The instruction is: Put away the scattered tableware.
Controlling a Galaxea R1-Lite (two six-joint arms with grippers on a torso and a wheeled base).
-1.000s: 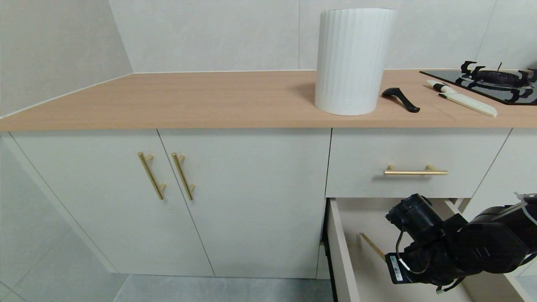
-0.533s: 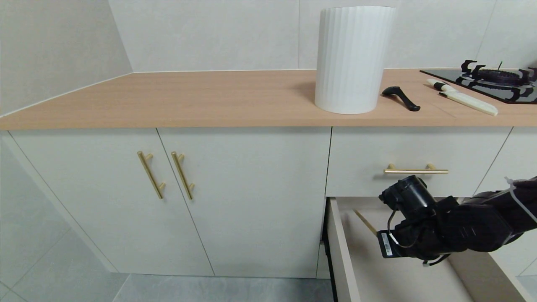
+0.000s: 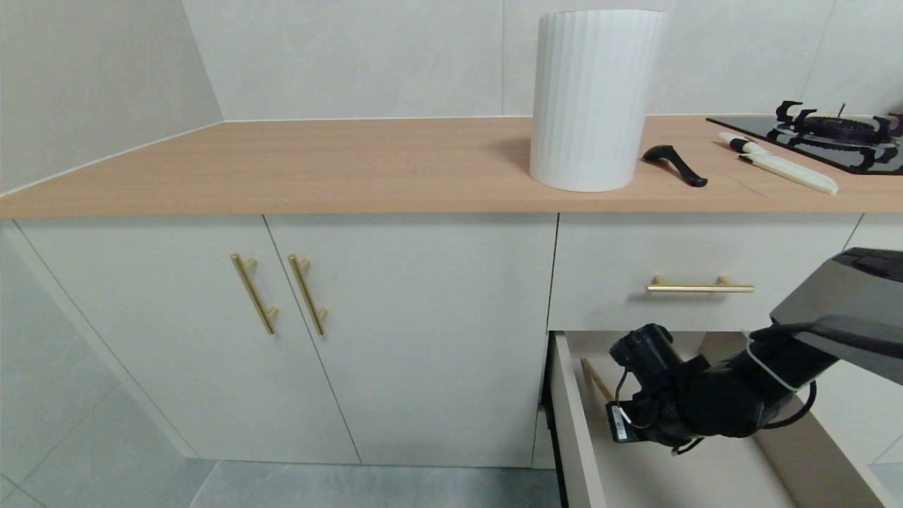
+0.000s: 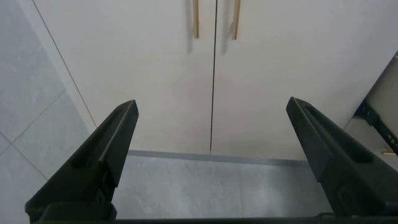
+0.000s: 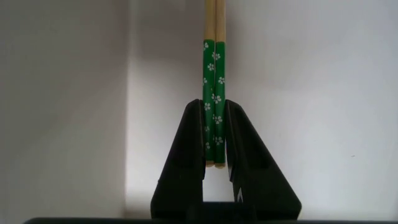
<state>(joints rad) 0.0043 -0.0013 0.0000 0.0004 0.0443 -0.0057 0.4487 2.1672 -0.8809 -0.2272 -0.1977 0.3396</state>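
Note:
A pair of wooden chopsticks with green flowered ends (image 5: 214, 81) is clamped between the fingers of my right gripper (image 5: 215, 134). In the head view my right gripper (image 3: 619, 408) hangs inside the open lower drawer (image 3: 568, 423), close to its left wall, and the chopsticks (image 3: 595, 377) stick out towards the drawer's back. On the counter lie a white knife (image 3: 779, 169) and a black-handled utensil (image 3: 674, 164). My left gripper (image 4: 214, 162) is open and holds nothing, low in front of the cabinet doors (image 4: 214, 74).
A tall white ribbed container (image 3: 592, 99) stands on the wooden counter (image 3: 317, 166). A gas hob (image 3: 832, 137) is at the far right. A shut drawer with a gold handle (image 3: 698, 288) sits right above the open one. Grey floor lies below the cabinets.
My right gripper, still shut on the chopsticks, has moved left inside the drawer towards its left wall. The arm's upper part has come into view at the right.

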